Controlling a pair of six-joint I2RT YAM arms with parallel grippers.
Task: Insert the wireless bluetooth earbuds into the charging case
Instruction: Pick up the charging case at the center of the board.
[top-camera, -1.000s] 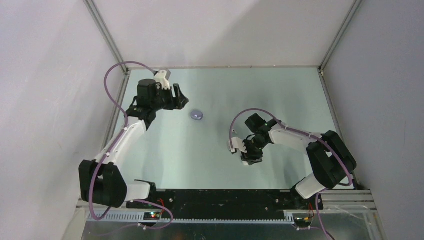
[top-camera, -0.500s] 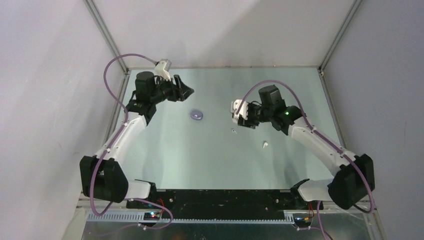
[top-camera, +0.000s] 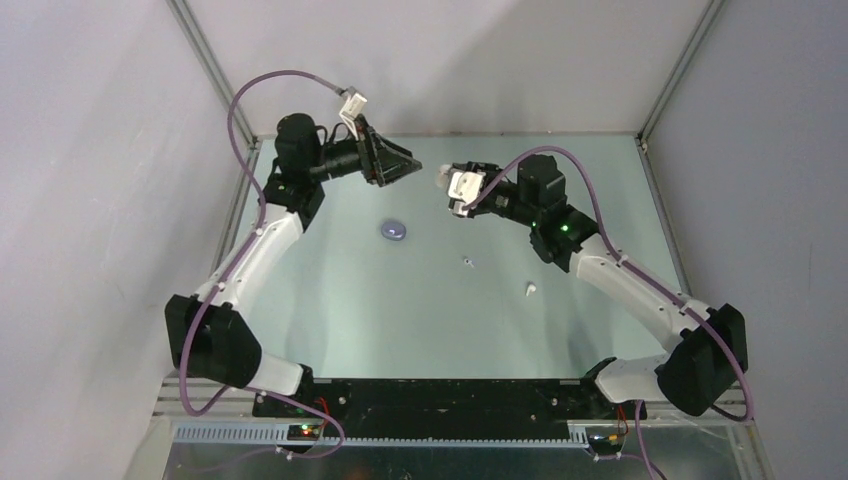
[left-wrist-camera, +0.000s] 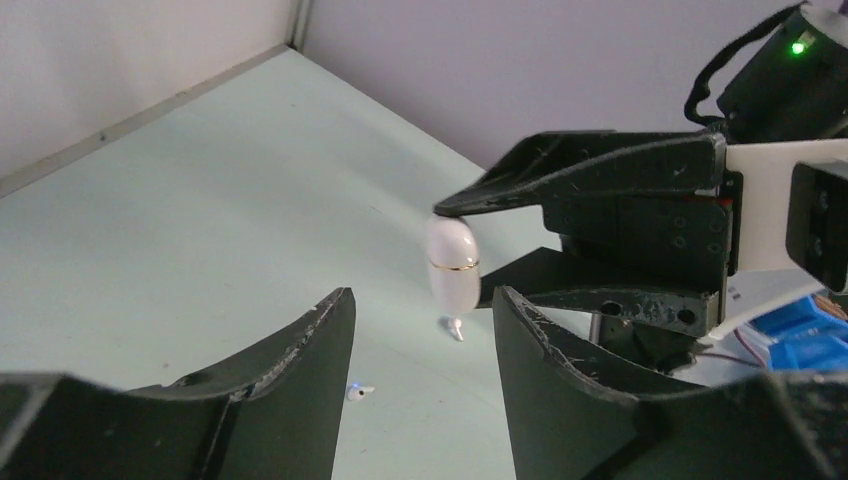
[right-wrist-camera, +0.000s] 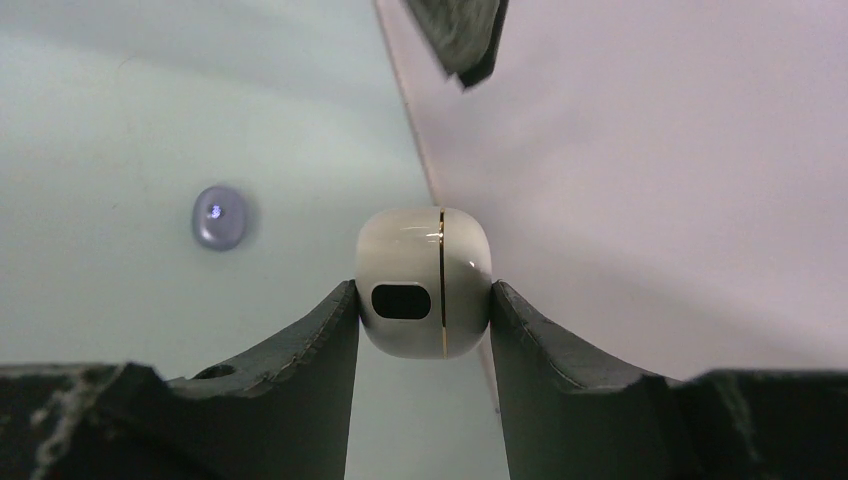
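My right gripper (top-camera: 443, 186) is shut on a closed white charging case (right-wrist-camera: 423, 282) with a gold seam and holds it in the air over the back middle of the table. The case also shows in the left wrist view (left-wrist-camera: 452, 262). My left gripper (top-camera: 408, 165) is open and empty, raised just left of the case and facing it (left-wrist-camera: 420, 330). Two white earbuds lie on the table: one (top-camera: 467, 262) with a small blue light (left-wrist-camera: 357, 392), the other (top-camera: 531, 290) further right (left-wrist-camera: 455, 328). No purple earbuds show.
A pale purple rounded object (top-camera: 394, 230) lies on the table below my left gripper; it also shows in the right wrist view (right-wrist-camera: 220, 215). Grey walls and metal frame posts (top-camera: 210, 60) close the table at the back and sides.
My right gripper lifted the case from the near middle of the table and carried it back and left. My left gripper rose and swung right towards it. The right one of the two white earbuds came into view.
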